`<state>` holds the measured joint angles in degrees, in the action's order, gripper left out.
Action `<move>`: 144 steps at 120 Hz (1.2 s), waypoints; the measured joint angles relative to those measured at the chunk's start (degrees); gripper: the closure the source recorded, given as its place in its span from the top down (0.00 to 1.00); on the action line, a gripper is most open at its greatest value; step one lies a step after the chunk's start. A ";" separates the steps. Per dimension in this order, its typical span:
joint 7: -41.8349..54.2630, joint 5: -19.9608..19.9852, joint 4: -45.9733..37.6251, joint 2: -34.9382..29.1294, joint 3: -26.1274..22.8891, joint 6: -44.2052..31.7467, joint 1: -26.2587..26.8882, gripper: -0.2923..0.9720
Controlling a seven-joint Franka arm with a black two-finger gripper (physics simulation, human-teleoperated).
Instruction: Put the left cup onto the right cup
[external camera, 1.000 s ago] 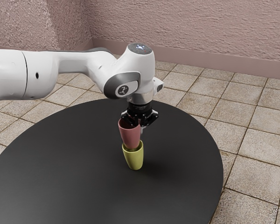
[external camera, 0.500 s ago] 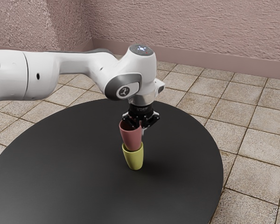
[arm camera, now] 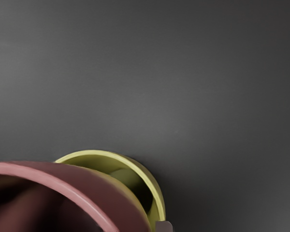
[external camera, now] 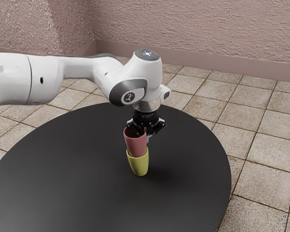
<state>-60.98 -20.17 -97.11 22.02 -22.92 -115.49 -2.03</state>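
Since a second ago the arm (external camera: 63,79) has crept a little toward the exterior view's right and carried the pink cup (external camera: 136,141) slightly lower; the two cups otherwise sit as they did. Closest in, the fingers (external camera: 143,130) stand narrow and, as far as I can judge, pinch the pink cup's wall at its rim, one inside and one outside; the cup hangs directly beneath them, tilted, with its base already down inside the mouth of the yellow-green cup (external camera: 138,163). That lower cup stands upright on the bench (external camera: 63,193), straight below the fingers; in the wrist view its rim (arm camera: 135,166) curves out from behind the pink rim (arm camera: 87,186), so the two are off-centre.

To finish well, I would level the pink cup over the lower cup's centre, ease it down until it seats, and only then let go; releasing it while tilted risks tipping both.

How deep the pink base sits is hidden by the yellow-green wall; the contact at the fingertips is dark and hard to read.
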 joint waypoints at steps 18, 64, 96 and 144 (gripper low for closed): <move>-0.10 -0.02 0.00 0.24 0.05 -0.10 -0.01 0.15; 0.13 0.20 -0.01 0.44 0.07 -0.43 0.00 0.58; 0.24 0.29 -0.03 0.59 0.07 -0.50 0.04 0.71; 0.26 0.27 0.05 0.32 0.07 -0.52 0.03 0.76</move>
<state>-60.72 -19.89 -97.05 22.34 -22.85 -116.01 -2.01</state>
